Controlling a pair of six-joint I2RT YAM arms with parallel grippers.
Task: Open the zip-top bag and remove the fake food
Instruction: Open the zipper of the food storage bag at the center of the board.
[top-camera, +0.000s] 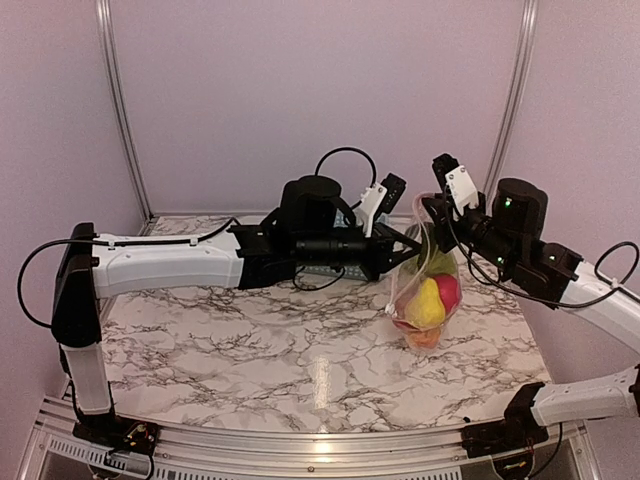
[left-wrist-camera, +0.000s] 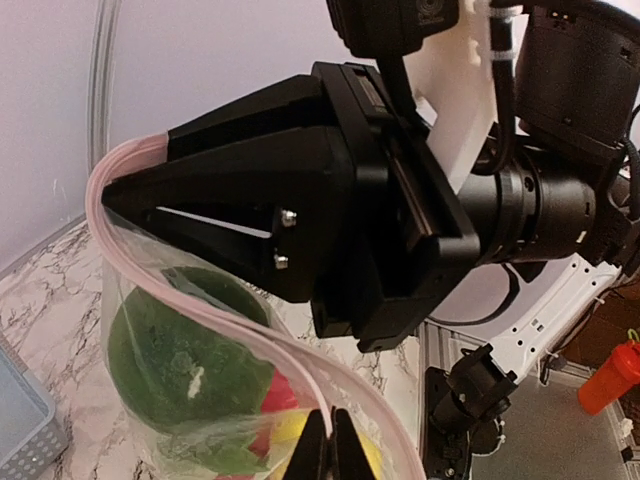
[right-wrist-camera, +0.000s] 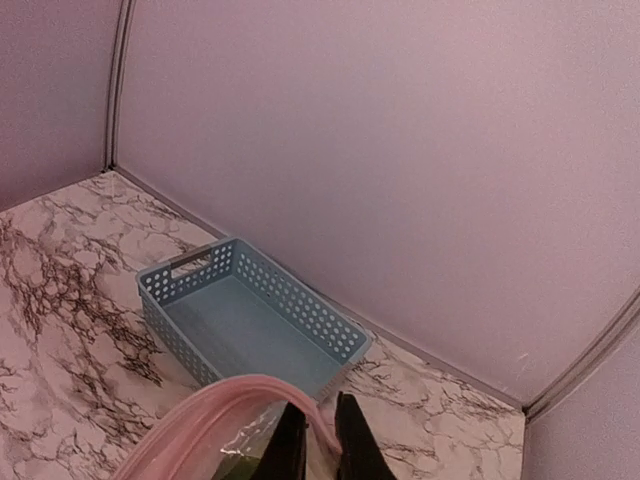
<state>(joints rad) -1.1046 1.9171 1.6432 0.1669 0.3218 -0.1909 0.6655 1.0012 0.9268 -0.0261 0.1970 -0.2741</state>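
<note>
The zip-top bag (top-camera: 425, 290) hangs upright over the marble table (top-camera: 250, 350), mouth upward, so the fake food (top-camera: 428, 305) settles at its bottom. The left gripper (left-wrist-camera: 330, 445) and right gripper (right-wrist-camera: 320, 440) each pinch the pink zipper strip (left-wrist-camera: 250, 335) at separate spots, seemingly to pull it apart; the blue basket (right-wrist-camera: 250, 320) stands behind

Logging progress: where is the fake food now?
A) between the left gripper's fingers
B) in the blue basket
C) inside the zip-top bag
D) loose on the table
C: the fake food shows through the zip-top bag, which the left gripper and right gripper hold up.
</note>
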